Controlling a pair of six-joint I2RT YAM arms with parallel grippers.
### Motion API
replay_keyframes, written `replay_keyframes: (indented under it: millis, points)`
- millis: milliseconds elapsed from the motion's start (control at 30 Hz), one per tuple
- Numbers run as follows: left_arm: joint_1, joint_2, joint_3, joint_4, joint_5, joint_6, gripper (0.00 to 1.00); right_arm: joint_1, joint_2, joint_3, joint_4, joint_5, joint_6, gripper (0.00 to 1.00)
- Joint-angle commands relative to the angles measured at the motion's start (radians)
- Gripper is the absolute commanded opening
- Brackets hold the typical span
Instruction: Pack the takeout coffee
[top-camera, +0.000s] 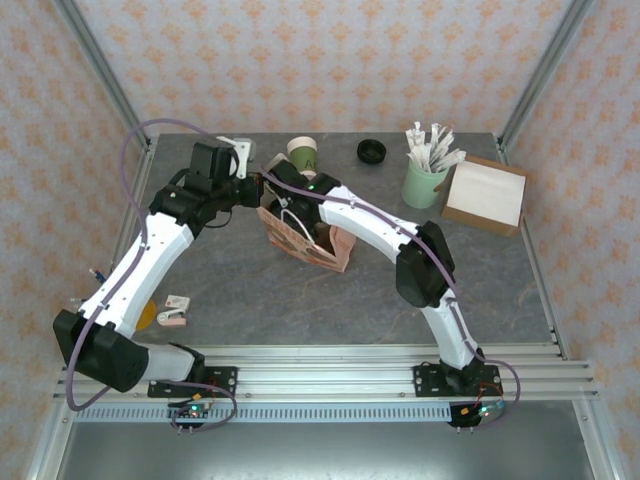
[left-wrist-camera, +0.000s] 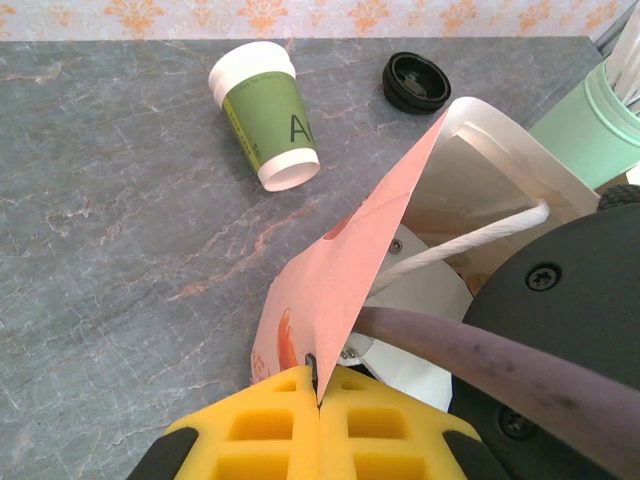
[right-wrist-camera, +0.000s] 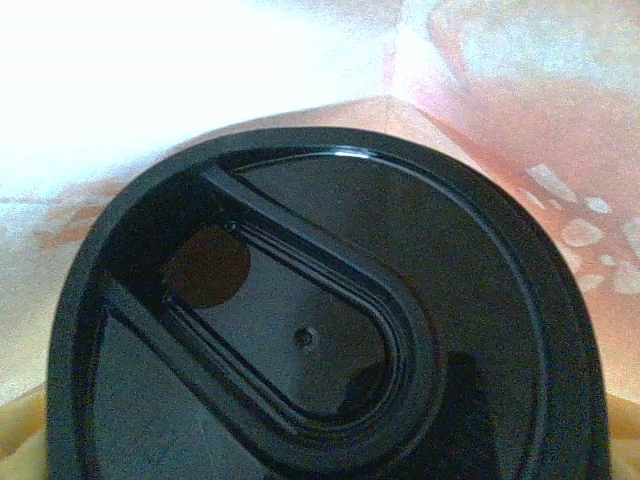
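left arm (top-camera: 150, 250) extended | left pincer (left-wrist-camera: 318, 382) closed | right arm (top-camera: 380, 225) bent leftward

Looking close onto a round, glossy black lid (right-wrist-camera: 330, 320). Raised teardrop ridge across its top, a brownish round opening (right-wrist-camera: 207, 266) at the ridge's left end, a tiny pinhole (right-wrist-camera: 305, 338) near the middle. Behind it, pink-and-cream paper bag (right-wrist-camera: 520, 130) walls, washed out white at upper left.

Dark green band and cream-white rim on the paper cup (left-wrist-camera: 265, 115). Glossy black on the lid (left-wrist-camera: 417, 81). Salmon pink with redder blotches on the bag (left-wrist-camera: 360, 260). Grey marbling across the desk (left-wrist-camera: 120, 220). Bright yellow on the left gripper (left-wrist-camera: 318, 388).
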Motion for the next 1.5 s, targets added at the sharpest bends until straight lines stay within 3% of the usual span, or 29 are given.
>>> replay_keyframes:
  millis: [0, 267, 400, 533, 933, 1267, 1467]
  points:
    - [-0.082, -0.057, -0.035, 0.053, 0.215, 0.097, 0.00, -0.007, 0.014, -0.053, 0.093, 0.047, 0.049, 0.45]
    - [-0.081, -0.079, -0.078, -0.034, 0.260, 0.146, 0.00, -0.007, -0.033, -0.118, 0.139, 0.044, 0.041, 0.55]
    - [-0.082, -0.126, -0.149, 0.035, 0.252, 0.150, 0.00, -0.009, -0.084, -0.207, 0.217, 0.014, 0.029, 0.58]
    - [-0.082, -0.179, -0.216, 0.100, 0.207, 0.160, 0.00, -0.011, -0.108, -0.278, 0.303, -0.022, 0.012, 0.61]
    - [-0.130, -0.151, -0.228, 0.053, 0.116, 0.234, 0.00, -0.011, -0.144, -0.394, 0.474, -0.060, -0.052, 0.68]
    - [-0.133, -0.192, -0.303, 0.155, 0.057, 0.024, 0.00, -0.015, -0.178, -0.469, 0.497, -0.131, -0.089, 0.70]
    - [-0.133, -0.209, -0.329, 0.168, 0.001, -0.005, 0.00, -0.020, -0.155, -0.453, 0.477, -0.162, -0.112, 0.71]
